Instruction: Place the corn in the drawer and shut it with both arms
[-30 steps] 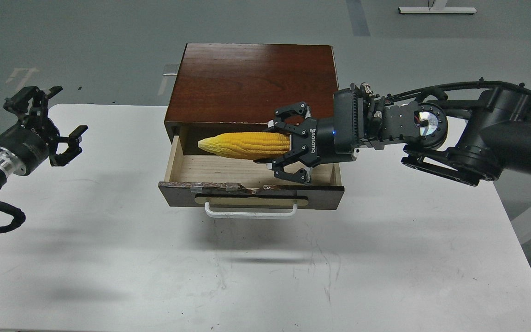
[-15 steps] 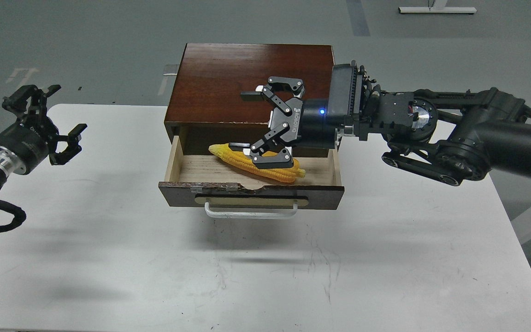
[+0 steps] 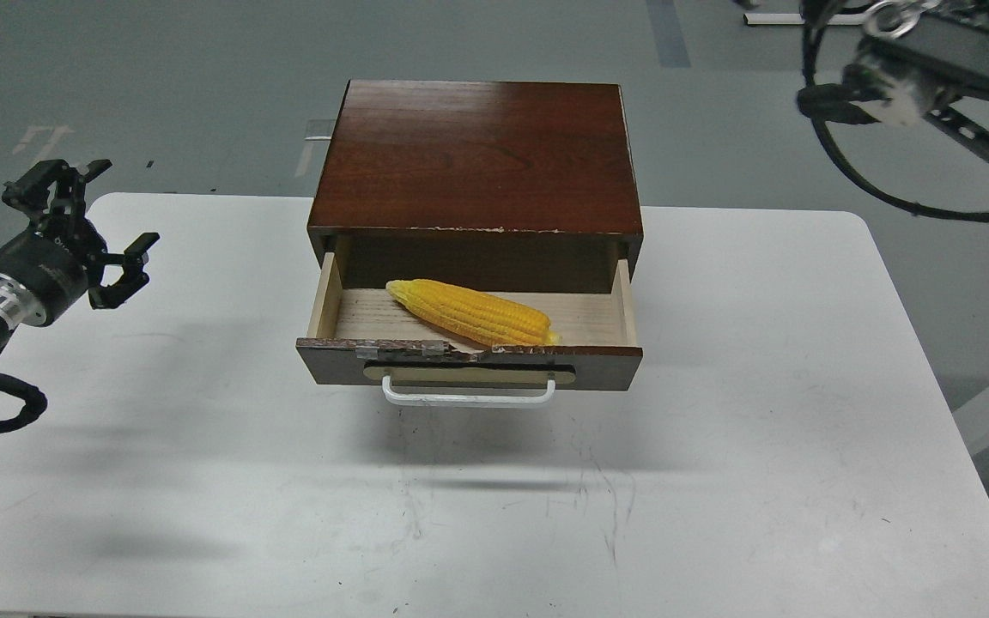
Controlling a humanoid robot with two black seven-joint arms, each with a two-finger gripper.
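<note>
— What do you count?
— One corn point(image 3: 470, 312), lying aslant inside the one drawer point(image 3: 469, 364), which stands pulled out of the wooden box point(image 3: 476, 154)

— Room for you to move?
— The table point(image 3: 718, 481) before the drawer's handle point(image 3: 469, 396) lies bare. Left of the drawer, your left gripper point(image 3: 91, 232) hangs with its fingers spread, holding nothing

— Hidden?
— Your right arm point(image 3: 924, 69) is cut off beyond the drawer, up right; its gripper doesn't show

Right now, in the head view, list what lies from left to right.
left gripper → drawer with the corn lying in it → right arm raised at the top right corner, its gripper out of view.
</note>
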